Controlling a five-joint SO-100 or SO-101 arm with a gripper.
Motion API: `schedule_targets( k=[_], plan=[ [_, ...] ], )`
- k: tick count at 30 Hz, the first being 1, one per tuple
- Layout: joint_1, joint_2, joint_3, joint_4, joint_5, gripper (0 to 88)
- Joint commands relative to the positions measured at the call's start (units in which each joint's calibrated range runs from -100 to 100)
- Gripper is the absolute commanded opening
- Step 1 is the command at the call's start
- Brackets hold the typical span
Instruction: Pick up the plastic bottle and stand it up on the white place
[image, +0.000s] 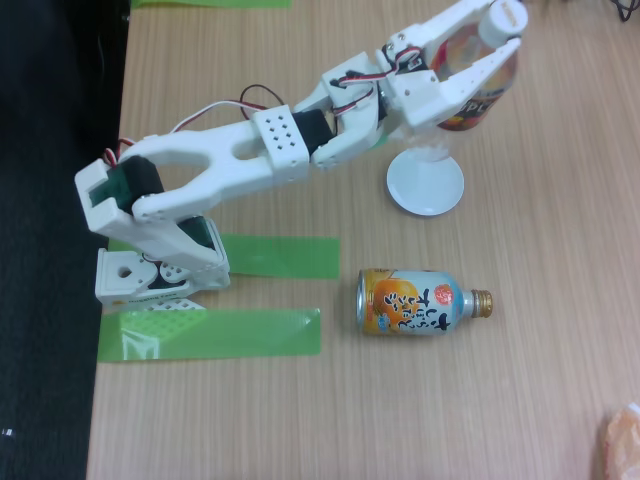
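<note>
orange can (412, 302) lying on counter (540, 380), neck right | plastic bottle (484, 78) clasped by pincer (512, 28), upright, base in the air, not yet on white place (425, 185)

White arm stretched from base at lower left toward upper right; hand (500, 42) fingers clamped on plastic bottle (487, 88).

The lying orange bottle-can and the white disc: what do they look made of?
Orange bottle-can: likely metal, given its silvery sheen, printed body and gold threaded neck. White disc: probably smooth plastic, flat with a faint raised rim, though glazed ceramic can't be ruled out.
</note>
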Motion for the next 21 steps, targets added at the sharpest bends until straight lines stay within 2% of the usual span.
schedule_targets(
  k=[1, 7, 21],
  plan=[
    [0.1, -4.3, 2.0, -1.2, 0.3, 7.1],
    [0.1, -8.3, 8.3, -1.2, 3.0, 7.2],
    [-0.2, -10.7, 12.6, -1.3, 4.1, 7.2]
  ],
)
